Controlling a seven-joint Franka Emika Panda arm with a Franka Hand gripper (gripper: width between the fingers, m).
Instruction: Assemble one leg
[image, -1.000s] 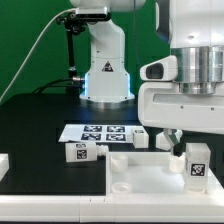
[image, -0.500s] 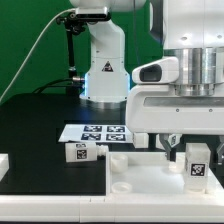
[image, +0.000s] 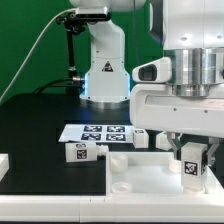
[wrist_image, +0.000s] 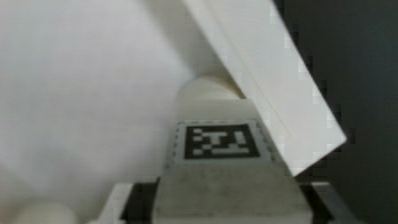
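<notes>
My gripper (image: 190, 152) is at the exterior view's right, shut on a leg (image: 190, 166). The leg is a small white block with a black-and-white tag, held upright over the right part of the wide white tray-shaped piece (image: 140, 172). In the wrist view the leg (wrist_image: 219, 135) sits between my two fingers (wrist_image: 137, 203), tag facing the camera. The tray's raised rim (wrist_image: 267, 80) runs slantwise beside it. Whether the leg touches the tray I cannot tell. A second leg (image: 80, 152) lies on the black table to the exterior view's left.
The marker board (image: 98, 131) lies behind the tray. Another small white block (image: 140, 138) stands by its right end. The arm's white base (image: 105, 70) stands at the back. A white part (image: 3, 166) shows at the left edge.
My gripper has shifted a little toward the exterior view's left and closed on the leg, and the leg sits at the same height over the tray. The other parts have not moved.
</notes>
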